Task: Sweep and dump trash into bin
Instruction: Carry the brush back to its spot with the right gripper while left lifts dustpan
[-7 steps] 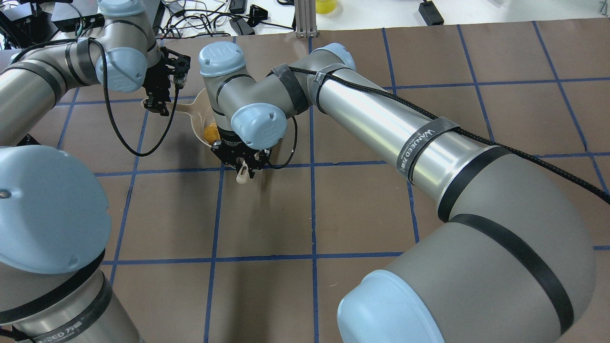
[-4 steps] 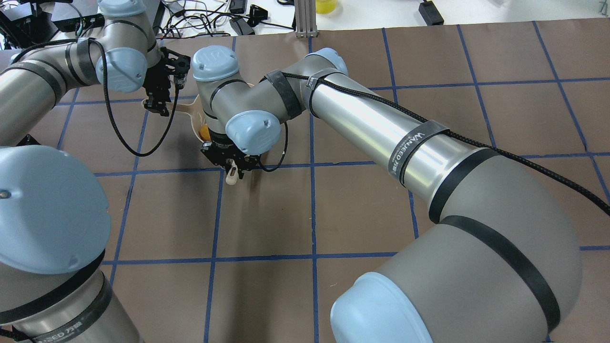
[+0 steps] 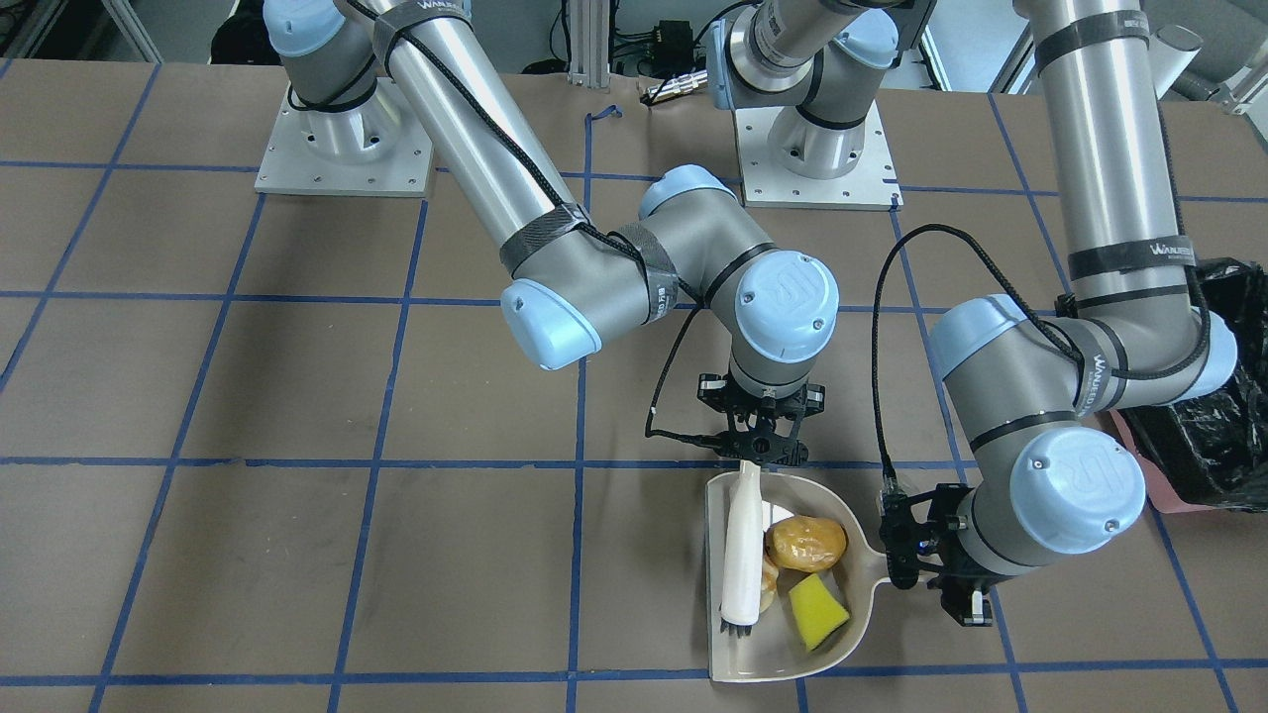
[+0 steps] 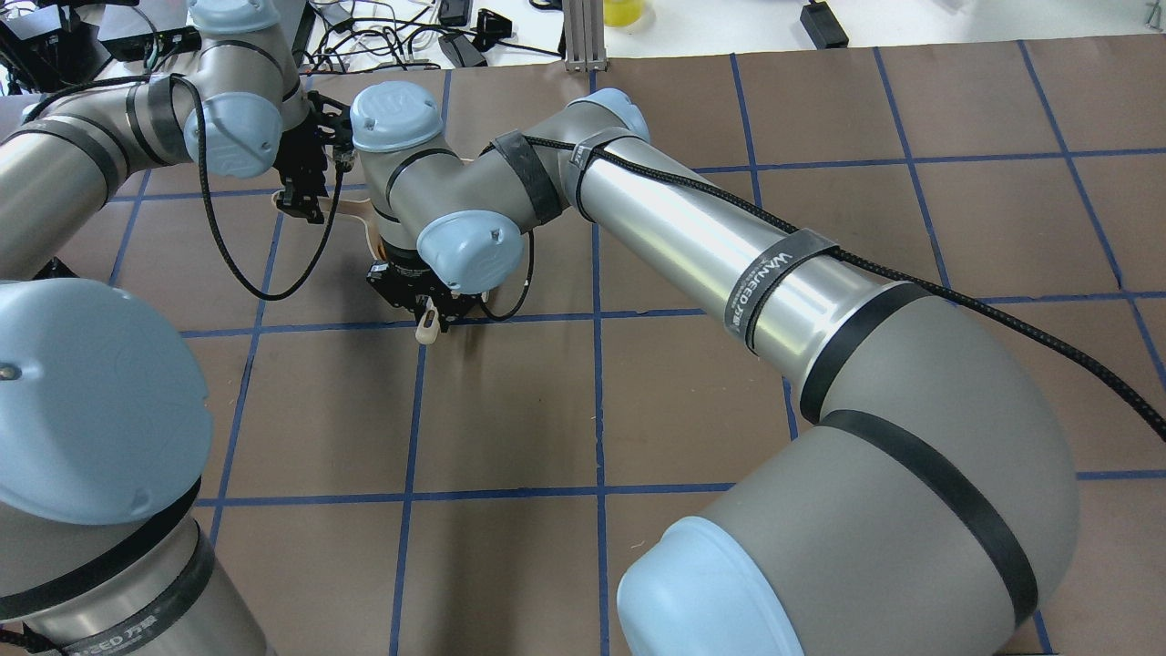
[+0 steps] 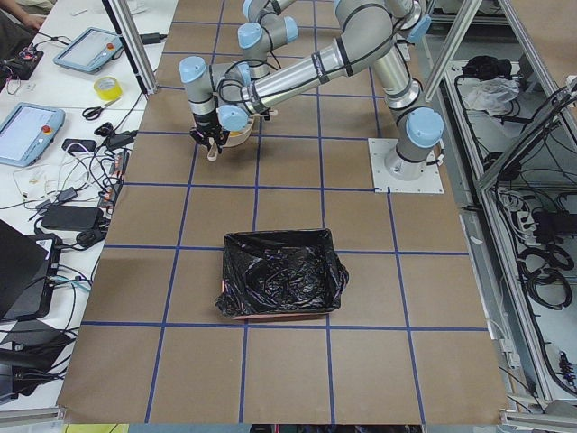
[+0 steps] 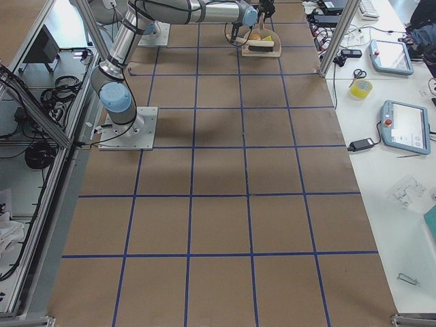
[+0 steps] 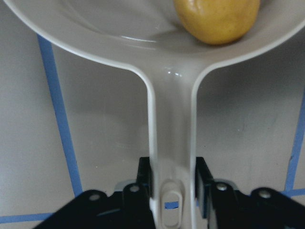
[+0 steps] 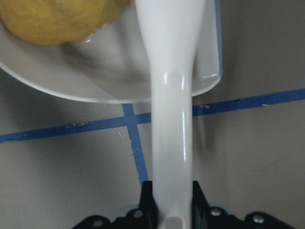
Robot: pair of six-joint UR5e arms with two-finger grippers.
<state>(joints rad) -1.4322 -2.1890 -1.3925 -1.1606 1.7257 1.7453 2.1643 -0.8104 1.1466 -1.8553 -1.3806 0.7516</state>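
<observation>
Sweep looks done: potato lump (image 3: 806,543), peel piece (image 3: 767,586), sponge wedge (image 3: 817,610) all in dustpan (image 3: 783,656). Your left gripper (image 7: 172,193) clamps dustpan handle; right gripper (image 8: 171,202) clamps brush (image 3: 741,555). You've dumping left: bin (image 5: 275,237) well apart.

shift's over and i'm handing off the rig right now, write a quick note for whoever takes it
Hands: left hand shut on the pan handle; right hand shut on the brush handle.
Trash: lump, sponge and peel are all in the pan, the peel partly hidden behind the brush, which lies across the pan's mouth.
The bin is on the robot's left, apart from the pan, with no trash seen in it.
Done: sweeping.
Left: carry the pan to the bin and tip it in.
</observation>
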